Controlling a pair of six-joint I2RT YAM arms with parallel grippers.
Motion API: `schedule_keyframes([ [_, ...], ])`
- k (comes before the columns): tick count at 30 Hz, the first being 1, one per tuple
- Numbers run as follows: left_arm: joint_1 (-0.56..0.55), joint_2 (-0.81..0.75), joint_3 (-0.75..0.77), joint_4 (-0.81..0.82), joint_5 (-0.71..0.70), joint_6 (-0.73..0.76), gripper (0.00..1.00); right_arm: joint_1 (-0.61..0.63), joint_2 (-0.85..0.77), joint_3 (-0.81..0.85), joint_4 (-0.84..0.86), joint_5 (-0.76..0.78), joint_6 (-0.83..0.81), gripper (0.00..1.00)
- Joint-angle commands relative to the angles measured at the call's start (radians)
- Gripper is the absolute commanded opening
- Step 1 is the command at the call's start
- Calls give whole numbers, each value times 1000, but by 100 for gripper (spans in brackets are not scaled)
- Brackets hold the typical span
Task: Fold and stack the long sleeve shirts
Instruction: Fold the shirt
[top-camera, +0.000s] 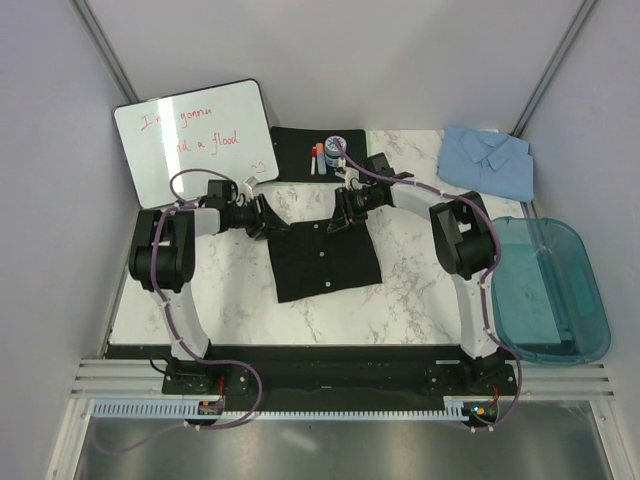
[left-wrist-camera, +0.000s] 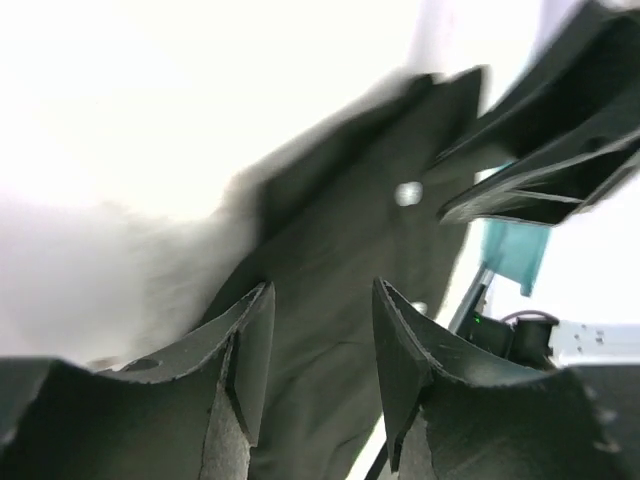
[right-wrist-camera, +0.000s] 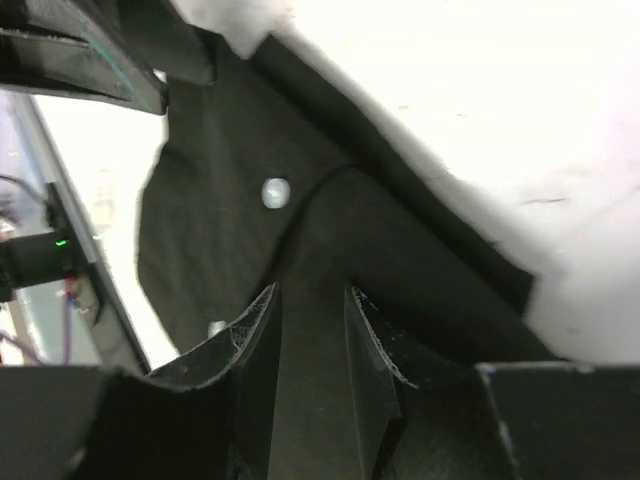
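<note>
Open marble on the table (top-camera: 420, 290) lies left, right and in front of the black shirt (top-camera: 325, 262). The far edge is crowded: a whiteboard (top-camera: 195, 135) at left, markers (top-camera: 316, 158) and a jar (top-camera: 333, 148) in the middle, a folded blue shirt (top-camera: 487, 162) at right. A teal bin (top-camera: 550, 290) hems the right side.

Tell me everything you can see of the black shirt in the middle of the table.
The black shirt is plain dark woven-looking cloth, folded into a rough rectangle, lying on the marble table. Small white buttons show down its front. At its far edge the right claw is part open over the cloth; the left claw straddles the far left corner, grip unclear.
</note>
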Motion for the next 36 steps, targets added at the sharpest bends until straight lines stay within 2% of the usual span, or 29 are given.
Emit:
schedule_keyframes([
  [1,9,8,-14,-71,-97,19,50,-7,98,120,-112,150,-103,40],
  [8,-29,-136,-138,-288,-135,101,46,56,218,359,-284,213,-260,43],
  [11,-20,-286,-251,-289,28,163,50,132,235,424,-353,232,-397,43],
  [12,24,-355,-287,-265,80,166,51,180,232,421,-370,232,-440,43],
  [14,99,-517,-353,-240,104,172,59,232,208,389,-419,229,-581,43],
  [15,169,-553,-355,-263,110,184,61,283,192,340,-433,215,-641,43],
  [18,279,-601,-355,-371,116,238,67,358,106,206,-462,174,-843,42],
  [21,298,-596,-388,-363,98,244,78,364,-1,136,-485,105,-1020,41],
  [23,298,-570,-416,-321,95,199,89,361,-83,128,-480,103,-1063,41],
  [27,258,-512,-437,-306,47,160,92,320,-147,204,-499,140,-960,45],
  [29,230,-519,-453,-306,17,146,89,315,-168,203,-516,186,-822,45],
  [32,180,-521,-468,-298,-25,128,86,315,-199,99,-525,128,-653,47],
  [33,151,-519,-471,-298,-60,128,85,315,-204,10,-516,99,-622,48],
  [36,104,-513,-477,-292,-124,128,81,314,-214,-151,-386,65,-472,48],
])
